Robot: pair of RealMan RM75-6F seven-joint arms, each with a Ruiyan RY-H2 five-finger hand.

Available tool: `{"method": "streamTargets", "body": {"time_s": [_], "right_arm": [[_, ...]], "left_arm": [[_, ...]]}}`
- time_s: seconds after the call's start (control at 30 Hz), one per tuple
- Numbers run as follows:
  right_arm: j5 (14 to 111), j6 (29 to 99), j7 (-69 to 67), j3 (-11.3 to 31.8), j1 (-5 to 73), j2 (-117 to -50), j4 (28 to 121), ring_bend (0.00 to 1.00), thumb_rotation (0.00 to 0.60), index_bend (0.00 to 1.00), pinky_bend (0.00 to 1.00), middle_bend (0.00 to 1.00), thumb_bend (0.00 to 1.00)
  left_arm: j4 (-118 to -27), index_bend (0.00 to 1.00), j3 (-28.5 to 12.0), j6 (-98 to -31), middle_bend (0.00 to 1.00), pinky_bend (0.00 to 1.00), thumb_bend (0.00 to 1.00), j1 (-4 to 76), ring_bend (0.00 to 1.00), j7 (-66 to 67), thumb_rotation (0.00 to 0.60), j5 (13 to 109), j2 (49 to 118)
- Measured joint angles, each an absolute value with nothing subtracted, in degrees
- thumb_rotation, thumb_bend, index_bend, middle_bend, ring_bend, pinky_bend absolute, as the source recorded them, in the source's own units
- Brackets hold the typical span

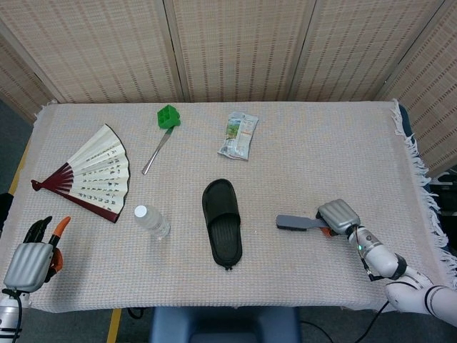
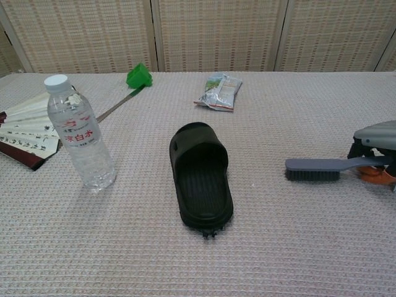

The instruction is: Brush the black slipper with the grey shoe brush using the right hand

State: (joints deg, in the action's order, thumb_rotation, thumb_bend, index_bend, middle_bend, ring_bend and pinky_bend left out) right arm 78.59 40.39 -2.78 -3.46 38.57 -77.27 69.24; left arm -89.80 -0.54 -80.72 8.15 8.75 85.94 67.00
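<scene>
The black slipper (image 1: 221,222) (image 2: 200,177) lies sole-down in the middle of the table, toe toward the back edge. To its right the grey shoe brush (image 1: 295,222) (image 2: 314,168) rests bristles-down on the cloth, well apart from the slipper. My right hand (image 1: 338,216) (image 2: 376,151) holds the end of the brush handle, thumb under it. My left hand (image 1: 30,256) hangs off the table's front left corner, fingers extended and apart, holding nothing.
A water bottle (image 1: 152,221) (image 2: 80,133) stands left of the slipper. A folding fan (image 1: 90,174) lies at the left. A green-handled tool (image 1: 163,128) and a snack packet (image 1: 239,134) lie toward the back. The tablecloth's fringed edge (image 1: 416,161) is at the right.
</scene>
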Motion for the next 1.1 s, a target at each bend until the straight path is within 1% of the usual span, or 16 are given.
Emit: {"method": "streamTargets", "body": {"time_s": [0.03, 0.07, 0.17, 0.2, 0.3, 0.4, 0.5, 0.67, 0.77, 0.83, 0.97, 1.1], "right_arm": [[77.82, 39.66, -1.50, -3.53, 38.70, -76.76, 69.76, 0.23, 0.600, 0.03, 0.52, 0.17, 0.11], [77.01, 39.18, -0.15, -3.54, 38.78, -76.31, 70.30, 0.19, 0.600, 0.01, 0.49, 0.13, 0.10], [73.19, 38.34, 6.09, -3.56, 38.94, -74.48, 72.95, 0.08, 0.600, 0.00, 0.39, 0.03, 0.07], [71.81, 38.39, 8.29, -3.56, 38.92, -73.82, 74.01, 0.05, 0.600, 0.00, 0.37, 0.01, 0.06], [67.35, 40.40, 15.60, -3.43, 38.34, -71.15, 78.85, 0.00, 0.600, 0.00, 0.31, 0.00, 0.04], [65.40, 45.85, 19.36, -2.92, 36.68, -68.35, 83.90, 0.00, 0.600, 0.00, 0.27, 0.00, 0.03], [66.17, 53.82, 18.45, -2.27, 33.78, -65.73, 87.85, 0.00, 0.600, 0.00, 0.23, 0.00, 0.02], [72.62, 69.63, 11.25, -1.68, 26.71, -62.51, 91.57, 0.00, 0.600, 0.00, 0.23, 0.00, 0.02], [77.61, 78.37, 6.70, -1.86, 21.67, -62.14, 91.87, 0.00, 0.600, 0.00, 0.23, 0.00, 0.02], [80.73, 83.73, 4.66, -2.26, 17.92, -62.81, 91.17, 0.00, 0.600, 0.00, 0.20, 0.00, 0.02], [84.63, 91.57, 3.55, -3.20, 11.36, -66.19, 88.44, 0.00, 0.600, 0.00, 0.16, 0.00, 0.02], [87.24, 93.47, 4.57, -3.84, 9.08, -67.23, 88.08, 0.00, 0.600, 0.00, 0.12, 0.00, 0.02]], "left_arm": [[-89.84, 0.00, -0.51, -80.61, 0.00, 0.09, 0.50, 8.17, 0.00, 8.76, 0.600, 85.90, 66.98], [-89.83, 0.00, -0.46, -80.57, 0.00, 0.09, 0.50, 8.16, 0.00, 8.69, 0.600, 85.91, 66.94], [-89.81, 0.00, -0.34, -80.62, 0.00, 0.09, 0.50, 8.11, 0.00, 8.55, 0.600, 86.07, 66.86], [-89.84, 0.00, -0.33, -80.68, 0.00, 0.09, 0.50, 8.08, 0.00, 8.55, 0.600, 86.10, 66.84], [-89.96, 0.00, -0.29, -80.91, 0.00, 0.09, 0.50, 7.96, 0.00, 8.57, 0.600, 86.19, 66.75], [-90.07, 0.00, -0.24, -81.05, 0.00, 0.09, 0.50, 7.86, 0.00, 8.57, 0.600, 86.27, 66.65], [-90.16, 0.00, -0.20, -81.10, 0.00, 0.09, 0.50, 7.84, 0.00, 8.54, 0.600, 86.37, 66.57], [-90.42, 0.00, -0.21, -81.36, 0.00, 0.09, 0.50, 7.88, 0.00, 8.68, 0.600, 86.79, 66.58], [-90.66, 0.00, -0.16, -82.05, 0.00, 0.09, 0.50, 7.74, 0.00, 8.55, 0.600, 87.43, 66.44], [-90.70, 0.00, -0.13, -82.54, 0.00, 0.09, 0.50, 7.63, 0.00, 8.45, 0.600, 87.82, 66.42], [-89.58, 0.00, -0.20, -84.65, 0.00, 0.09, 0.50, 7.47, 0.00, 7.69, 0.600, 90.02, 67.03], [-87.16, 0.00, -0.16, -86.65, 0.00, 0.09, 0.50, 7.42, 0.00, 5.78, 0.600, 92.39, 68.06]]}}
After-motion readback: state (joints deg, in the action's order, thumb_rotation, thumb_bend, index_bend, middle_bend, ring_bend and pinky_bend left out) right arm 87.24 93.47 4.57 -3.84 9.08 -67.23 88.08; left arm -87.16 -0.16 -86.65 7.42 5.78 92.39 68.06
